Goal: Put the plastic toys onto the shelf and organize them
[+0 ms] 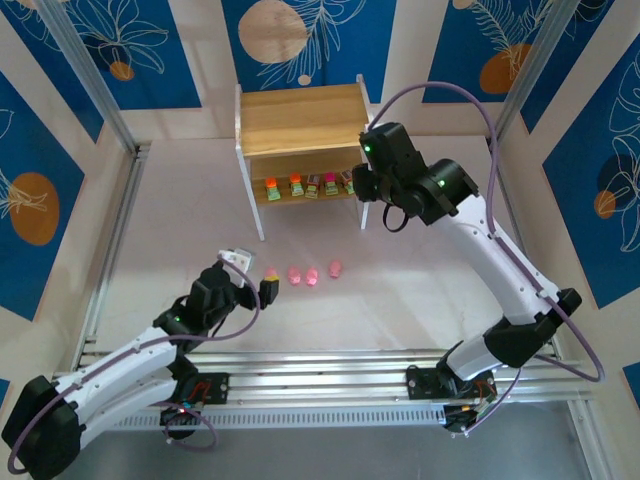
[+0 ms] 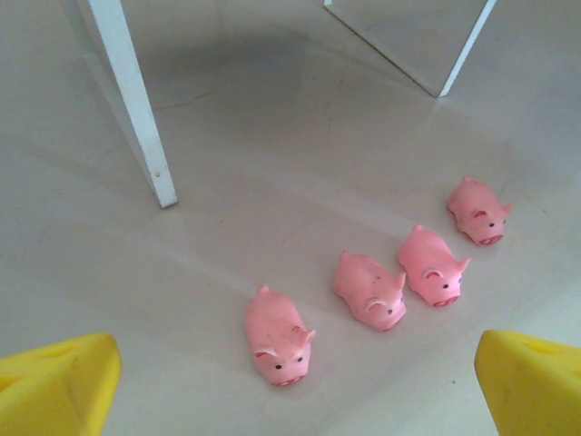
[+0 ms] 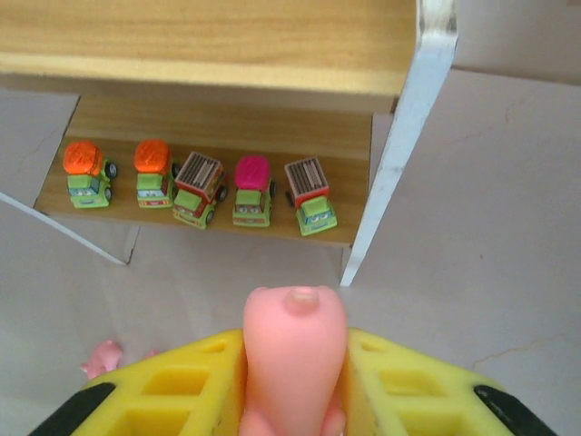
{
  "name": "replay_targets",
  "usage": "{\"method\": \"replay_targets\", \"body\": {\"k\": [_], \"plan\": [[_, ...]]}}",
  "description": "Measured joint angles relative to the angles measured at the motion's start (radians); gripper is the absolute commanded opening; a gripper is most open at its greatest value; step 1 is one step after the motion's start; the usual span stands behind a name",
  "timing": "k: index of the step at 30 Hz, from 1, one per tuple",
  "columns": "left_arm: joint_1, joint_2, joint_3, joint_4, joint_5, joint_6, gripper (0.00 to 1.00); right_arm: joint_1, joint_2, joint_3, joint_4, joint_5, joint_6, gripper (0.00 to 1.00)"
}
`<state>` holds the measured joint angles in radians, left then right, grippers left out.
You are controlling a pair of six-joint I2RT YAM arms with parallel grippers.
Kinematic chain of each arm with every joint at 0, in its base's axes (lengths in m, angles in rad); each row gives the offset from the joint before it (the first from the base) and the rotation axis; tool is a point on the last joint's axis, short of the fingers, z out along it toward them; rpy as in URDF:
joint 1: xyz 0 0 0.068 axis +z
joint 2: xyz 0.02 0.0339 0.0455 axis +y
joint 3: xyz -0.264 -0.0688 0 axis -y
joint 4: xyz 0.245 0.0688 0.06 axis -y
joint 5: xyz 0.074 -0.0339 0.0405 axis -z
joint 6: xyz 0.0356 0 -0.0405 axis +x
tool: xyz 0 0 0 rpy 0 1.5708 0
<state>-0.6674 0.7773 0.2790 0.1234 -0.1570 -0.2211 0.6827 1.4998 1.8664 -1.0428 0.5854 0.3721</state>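
The shelf [image 1: 300,118] stands at the back of the table, and several green toy trucks [image 3: 204,189] with orange, magenta and grey tops line its lower board [image 3: 227,123]. My right gripper [image 3: 295,386] is shut on a pink pig [image 3: 292,350] and holds it in front of the shelf's right leg [image 3: 399,154], well above the lower board. Several pink pigs [image 2: 368,289] lie in a row on the table. My left gripper [image 2: 295,391] is open just short of the nearest pig [image 2: 279,338], with its yellow fingertips [image 2: 54,386] wide on either side.
White shelf legs [image 2: 136,109] stand beyond the pigs. The shelf's top board [image 1: 300,100] is bare wood. Blue patterned panels [image 1: 300,40] and metal rails [image 1: 110,230] wall in the table. The right arm [image 1: 480,240] reaches across from the right side.
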Motion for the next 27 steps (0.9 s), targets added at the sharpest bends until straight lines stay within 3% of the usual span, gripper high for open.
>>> {"method": "replay_targets", "body": {"k": [11, 19, 27], "plan": [[0.0, -0.018, -0.011, 0.013, 0.024, 0.014, 1.0, -0.04, 0.16, 0.259, -0.067, -0.035, -0.058, 0.29], [0.0, -0.031, -0.017, 0.016, 0.026, 0.014, 1.0, -0.085, 0.382, 0.583, -0.115, -0.059, -0.091, 0.29], [0.0, -0.031, -0.017, 0.016, 0.026, 0.014, 1.0, -0.12, 0.466, 0.691, -0.149, -0.081, -0.109, 0.29]]}}
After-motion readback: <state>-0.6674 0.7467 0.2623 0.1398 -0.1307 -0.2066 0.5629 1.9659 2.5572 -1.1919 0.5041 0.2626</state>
